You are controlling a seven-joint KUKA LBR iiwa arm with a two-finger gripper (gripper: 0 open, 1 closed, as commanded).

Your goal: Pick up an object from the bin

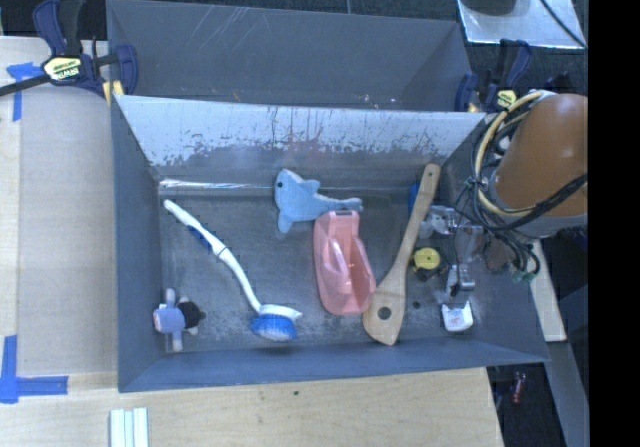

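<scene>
Cut off at the right: the arm's orange cover (540,150). Masking the upper part of the gripper (459,297): cables (490,225). Mostly hidden behind the spoon (405,255) handle: a blue scrap (412,195), kind unreadable. Too small to identify: yellow disc (427,258) beside the spoon, white piece (456,318) at the gripper's tip, bluish toy (175,318) in the near left corner.

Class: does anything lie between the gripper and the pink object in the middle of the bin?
Yes. The wooden spoon lies lengthwise between the gripper and the pink object, its bowl nearest the front wall.
</scene>
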